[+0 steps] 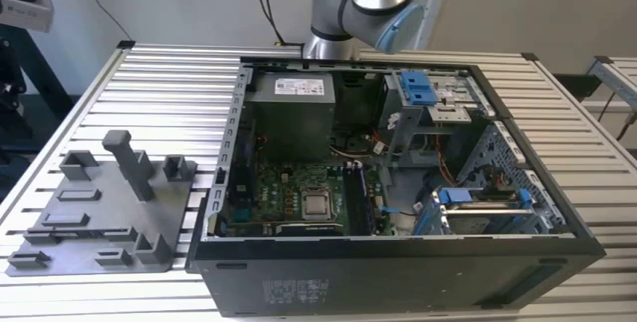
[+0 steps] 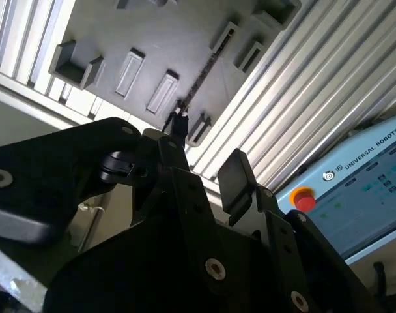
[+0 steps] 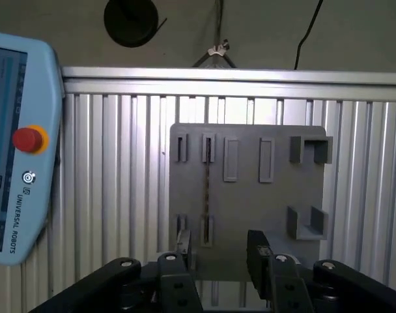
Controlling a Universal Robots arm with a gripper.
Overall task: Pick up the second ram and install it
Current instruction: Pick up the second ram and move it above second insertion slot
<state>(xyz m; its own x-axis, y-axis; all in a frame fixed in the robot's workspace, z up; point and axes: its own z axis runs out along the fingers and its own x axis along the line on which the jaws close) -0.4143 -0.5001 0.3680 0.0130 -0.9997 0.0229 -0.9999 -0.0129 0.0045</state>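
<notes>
Gripper (image 3: 219,246), seen in both wrist views: the two black fingers (image 3: 183,248) stand spread apart with nothing between them. Beneath it, the grey holder plate (image 3: 250,195) lies flat on the slatted aluminium table (image 3: 113,169). The second ram (image 3: 206,186) stands on its long edge on that plate. It shows as a thin dark strip running between two slotted brackets, one at each end. Its near end falls within the gap of the fingers, closer to one of them; no contact shows. A light-blue teach pendant (image 3: 19,150) shows off to one side of the plate. It has a red button (image 3: 28,139) and print along its edge, not transcribed. Exterior view: the open computer case (image 1: 398,277) lies on its side on the table, with the plate just beside it on the exterior view's left. The power supply (image 1: 289,117) carries a white printed label (image 1: 303,85). A patch of white print (image 1: 294,290) sits on the case's near wall, too small to read. The arm (image 1: 363,5) rises behind the case.
</notes>
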